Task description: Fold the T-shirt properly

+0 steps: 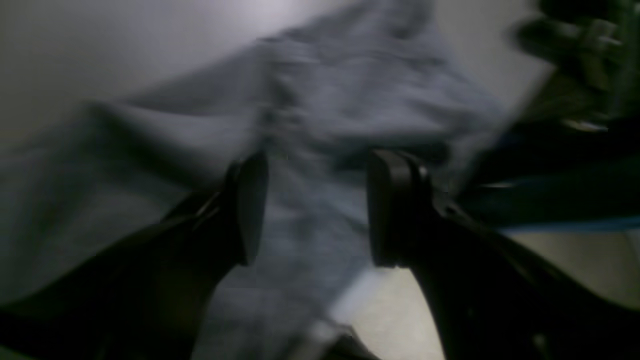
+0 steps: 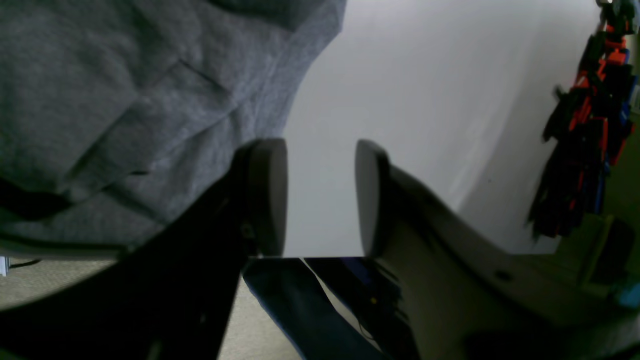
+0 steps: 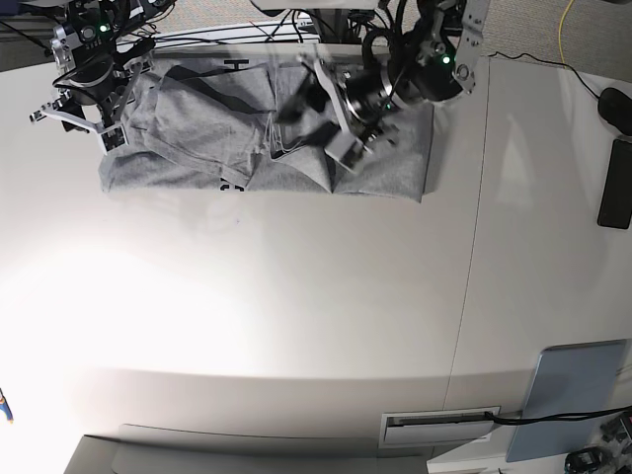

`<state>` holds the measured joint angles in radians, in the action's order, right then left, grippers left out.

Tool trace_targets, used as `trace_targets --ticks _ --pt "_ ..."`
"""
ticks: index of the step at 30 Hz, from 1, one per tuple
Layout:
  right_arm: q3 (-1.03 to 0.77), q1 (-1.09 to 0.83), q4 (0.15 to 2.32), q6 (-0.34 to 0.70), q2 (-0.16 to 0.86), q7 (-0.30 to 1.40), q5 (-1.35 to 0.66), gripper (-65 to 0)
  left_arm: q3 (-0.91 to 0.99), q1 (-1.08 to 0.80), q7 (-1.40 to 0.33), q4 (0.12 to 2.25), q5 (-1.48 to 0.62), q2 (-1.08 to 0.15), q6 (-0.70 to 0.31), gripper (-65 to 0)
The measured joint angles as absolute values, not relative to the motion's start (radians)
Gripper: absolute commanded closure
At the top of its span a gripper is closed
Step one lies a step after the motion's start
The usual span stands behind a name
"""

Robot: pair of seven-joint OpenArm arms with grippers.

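While two arms work over the white counter (image 3: pixel 296 296), only one T-shirt (image 3: pixel 207 133) lies on it: a grey one, spread crumpled along the far edge, with folds piled toward its middle and a little black lettering showing at its near hem and far edge.

Two tools are in play. In the base view the left tool (image 3: pixel 331 123) hangs over the shirt's middle-right part, above a raised fold. Its wrist camera, though blurred, shows the left tool (image 1: pixel 315 210) with its two dark jaws standing well apart, grey cloth (image 1: pixel 320 110) running beneath and between them without being pinched.

At the shirt's other end the right tool (image 3: pixel 84 109) sits by the edge of the cloth. From its own wrist view the right tool (image 2: pixel 320 195) has its jaws parted, with only bare counter (image 2: pixel 425 100) between them; the T-shirt (image 2: pixel 125 100) lies just beside the one jaw, not in the gap, so it holds nothing.

Off on the counter's side lie two dark objects (image 3: pixel 614 168), well apart from the shirt; what they are I cannot tell.
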<state>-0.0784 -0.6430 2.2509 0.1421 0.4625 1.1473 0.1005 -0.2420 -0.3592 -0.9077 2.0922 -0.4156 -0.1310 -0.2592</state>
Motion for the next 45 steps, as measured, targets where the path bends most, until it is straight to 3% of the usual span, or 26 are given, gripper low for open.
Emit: trace_targets --ticks 2,4,5,9,14,27,28,31,33,36,39,45 --pt "-0.078 -0.643 2.251 0.142 0.463 1.147 0.101 -22.9 -0.242 -0.356 -0.91 2.092 -0.334 -0.131 -0.247 -17.6" --pt "-0.078 -0.643 2.251 0.142 0.463 1.147 0.101 -22.9 -0.242 -0.356 -0.902 2.08 -0.289 -0.131 -0.248 -3.3" --pt "-0.078 -0.643 2.251 0.142 0.463 1.147 0.101 -22.9 -0.243 -0.356 -0.883 2.061 -0.267 -0.131 -0.248 0.0" --pt "-0.078 -0.643 2.251 0.142 0.463 1.147 0.101 -22.9 -0.246 -0.337 -0.854 1.913 -0.196 -0.131 -0.253 0.0" --pt "-0.078 -0.643 2.251 0.142 0.463 1.147 0.101 -22.9 -0.247 -0.261 -0.844 1.788 -0.253 -0.133 -0.293 0.0" --pt "-0.078 -0.643 2.251 0.118 0.462 1.135 0.1 -22.9 -0.247 -0.065 -0.855 1.786 -0.35 -0.067 -0.292 0.0" --pt "-0.079 -0.643 2.251 0.101 0.463 1.127 0.101 -22.9 -0.246 -0.059 -0.86 1.786 -0.35 -0.067 -0.292 -3.7" --pt "-0.125 -0.643 2.244 0.106 0.462 1.07 0.022 -23.0 -0.246 -0.056 -0.895 1.787 -0.357 -0.067 -0.292 -23.5" --pt "-0.203 -0.643 2.214 0.112 0.462 1.026 -0.082 -23.0 -0.246 -0.058 -0.944 1.786 -0.379 -0.068 -0.312 -32.3" --pt "-0.354 -0.643 2.139 0.163 0.462 1.01 -0.242 -24.1 -0.246 -0.057 -0.976 1.787 -0.459 -0.072 -0.367 -33.7" --pt "-0.482 -0.643 2.08 0.195 0.462 0.992 -0.392 -31.5 -0.247 -0.06 -0.987 1.787 -0.501 -0.07 -0.368 -33.7" --pt "-0.566 -0.643 2.046 0.229 0.462 0.972 -0.38 -32.6 -0.247 -0.061 -0.987 1.787 -0.543 -0.07 -0.368 -33.7"
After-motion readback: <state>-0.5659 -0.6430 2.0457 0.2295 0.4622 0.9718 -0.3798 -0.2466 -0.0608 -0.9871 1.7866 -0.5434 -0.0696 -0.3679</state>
